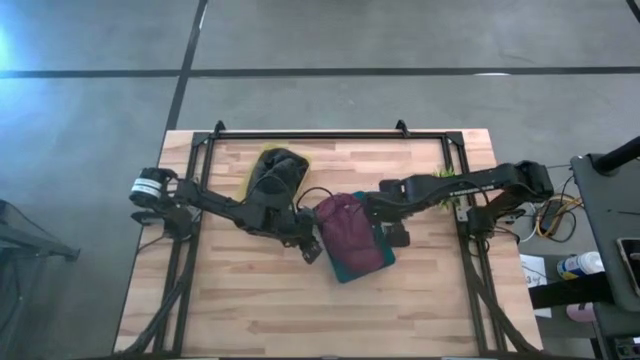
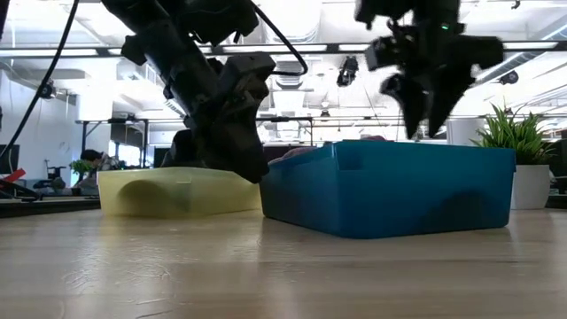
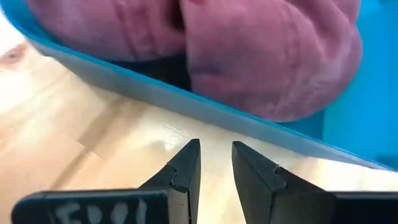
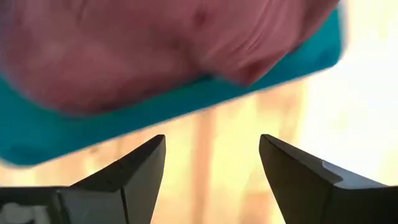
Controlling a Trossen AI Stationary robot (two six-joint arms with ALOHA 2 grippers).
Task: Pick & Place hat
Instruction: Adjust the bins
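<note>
The soft maroon fabric hat (image 1: 347,228) is seen lying in the teal plastic bin (image 1: 372,262), flanked by the empty left gripper (image 3: 216,160), fingers narrowly parted, and the right gripper (image 4: 212,163), fingers spread wide and empty.

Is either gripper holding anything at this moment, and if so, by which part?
Nothing is held. The left gripper has its jaws nearly closed on air beside the teal bin; the right gripper is open and empty. The maroon hat lies in the bin.
</note>
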